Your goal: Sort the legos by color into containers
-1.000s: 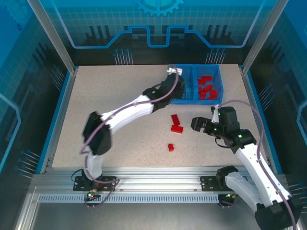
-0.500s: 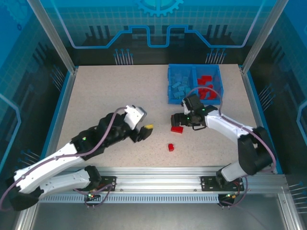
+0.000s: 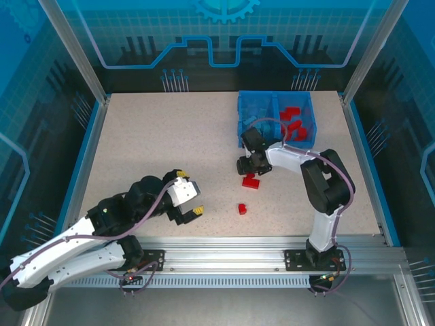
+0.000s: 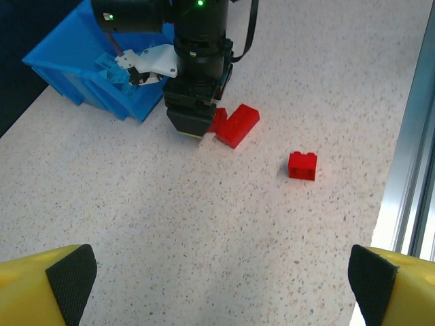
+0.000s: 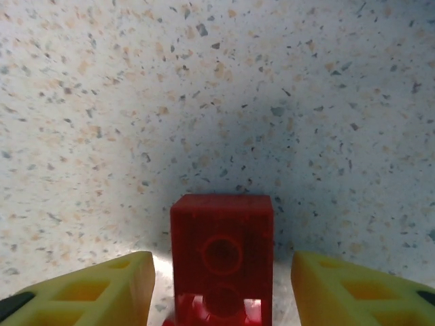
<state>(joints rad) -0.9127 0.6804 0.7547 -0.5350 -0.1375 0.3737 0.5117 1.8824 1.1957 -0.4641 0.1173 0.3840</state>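
Both right fingers point(image 5: 95, 288) flank red lego point(image 5: 221, 258), not touching.

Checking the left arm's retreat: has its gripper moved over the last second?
Yes. The left gripper was over the blue bin's left compartment; now it sits well clear of the bin, drawn back toward the near left.

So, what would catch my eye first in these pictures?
The blue bin at the far right of the table, with pale blue bricks in its left half and red ones in its right. Just in front of it the right gripper straddles a red brick, fingers not touching it. Near the front, the left gripper gapes wide open, holding nothing.
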